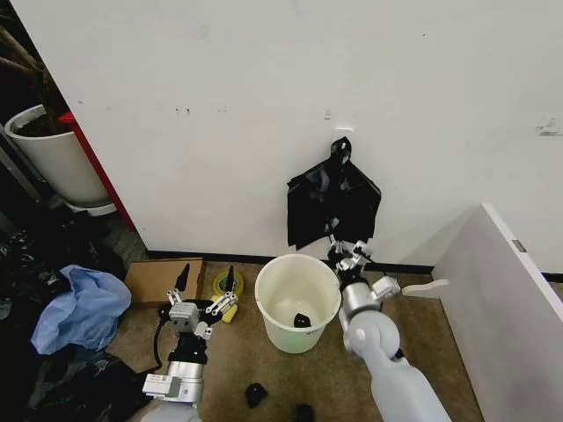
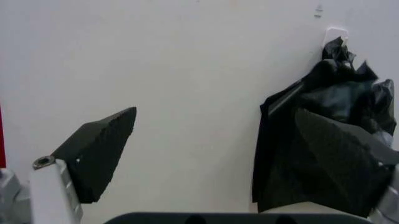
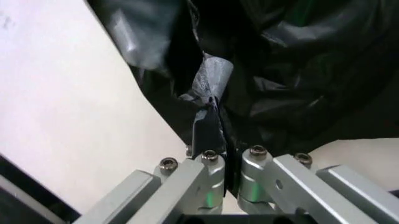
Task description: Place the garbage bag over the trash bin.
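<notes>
Garbage bag (image 1: 333, 204) hangs on the far wall, long axis vertical, above the trash bin (image 1: 297, 301). Right pincer (image 1: 348, 253) clamped on its lower edge; left pincer (image 1: 203, 296) open, well left.

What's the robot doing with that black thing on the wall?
The robot's right gripper is pinched shut on the bottom of a thin, shiny black plastic garbage bag hanging from a white hook on the wall. Right below stands the round cream-white plastic trash bin, with no bag over it yet and a small dark scrap inside. The left gripper waits open, raised level with the bag.
</notes>
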{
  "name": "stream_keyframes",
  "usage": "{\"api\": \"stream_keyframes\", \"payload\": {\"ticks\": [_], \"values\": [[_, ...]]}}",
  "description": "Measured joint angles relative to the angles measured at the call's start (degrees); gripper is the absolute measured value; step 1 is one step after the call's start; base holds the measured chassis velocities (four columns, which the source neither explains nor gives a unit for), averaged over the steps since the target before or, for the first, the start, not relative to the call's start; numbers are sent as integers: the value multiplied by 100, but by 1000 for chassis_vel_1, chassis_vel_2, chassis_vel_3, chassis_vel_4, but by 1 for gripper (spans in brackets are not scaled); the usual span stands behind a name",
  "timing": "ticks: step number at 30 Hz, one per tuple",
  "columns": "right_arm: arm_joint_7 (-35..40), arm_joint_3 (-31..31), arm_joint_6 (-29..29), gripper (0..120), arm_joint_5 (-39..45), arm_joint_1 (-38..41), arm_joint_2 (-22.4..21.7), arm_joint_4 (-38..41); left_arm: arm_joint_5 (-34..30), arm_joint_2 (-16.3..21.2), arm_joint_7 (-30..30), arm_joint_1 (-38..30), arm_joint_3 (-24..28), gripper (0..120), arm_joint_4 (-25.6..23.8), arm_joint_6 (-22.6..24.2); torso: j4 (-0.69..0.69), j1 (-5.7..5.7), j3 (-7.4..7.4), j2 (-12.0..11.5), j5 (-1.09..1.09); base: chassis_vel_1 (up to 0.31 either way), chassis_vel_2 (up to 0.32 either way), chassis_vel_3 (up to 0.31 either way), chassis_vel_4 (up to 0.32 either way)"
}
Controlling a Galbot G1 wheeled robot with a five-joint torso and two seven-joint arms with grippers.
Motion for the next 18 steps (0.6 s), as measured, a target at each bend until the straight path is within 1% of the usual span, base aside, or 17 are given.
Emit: {"api": "stream_keyframes", "payload": {"ticks": [4, 6, 11, 18], "values": [[-63, -18, 115, 0, -314, -281, -162, 31, -17, 10, 0, -38, 13, 100, 14, 0, 0, 0, 0, 0, 0, 0, 0, 0, 0], [-65, -17, 120, 0, -330, -294, -171, 31, -18, 10, 0, -39, 13, 100, 15, 0, 0, 0, 0, 0, 0, 0, 0, 0, 0], [-138, 21, 304, 0, -766, -659, -416, 88, -55, 22, 1, -98, 4, 100, 26, 8, 0, 1, 0, 0, 1, 0, 0, 0, 0], [-234, 60, 567, 0, -1251, -939, -540, 119, -76, 22, 2, -138, -6, 100, 29, 15, 0, 1, 1, 0, 0, 0, 0, 0, 0]]}}
